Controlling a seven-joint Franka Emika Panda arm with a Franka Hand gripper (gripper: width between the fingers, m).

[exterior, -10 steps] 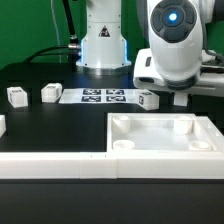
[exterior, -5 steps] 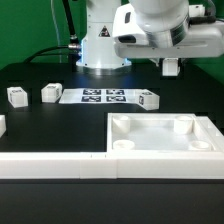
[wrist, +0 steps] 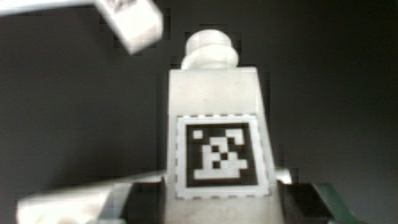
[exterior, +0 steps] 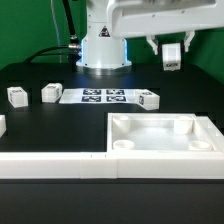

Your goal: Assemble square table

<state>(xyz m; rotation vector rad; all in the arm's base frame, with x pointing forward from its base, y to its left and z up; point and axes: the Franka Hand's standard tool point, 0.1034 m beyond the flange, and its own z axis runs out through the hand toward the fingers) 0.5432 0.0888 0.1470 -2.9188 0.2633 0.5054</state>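
The square table's white top lies socket side up at the exterior view's right, near the front. My gripper hangs high above its far edge, shut on a white tagged leg. In the wrist view that leg runs out from between my fingers, its tag facing the camera and its round peg end pointing away. My gripper holds it by its base. Three more legs lie on the black table: two at the left and one by the marker board.
The marker board lies flat in front of the robot base. A long white low wall runs along the front left. A white piece shows at the left edge. Another leg appears blurred in the wrist view.
The arm has risen from the table surface behind the table top, carrying the leg up with it and swinging slightly to the exterior view's left. The other legs stayed put.
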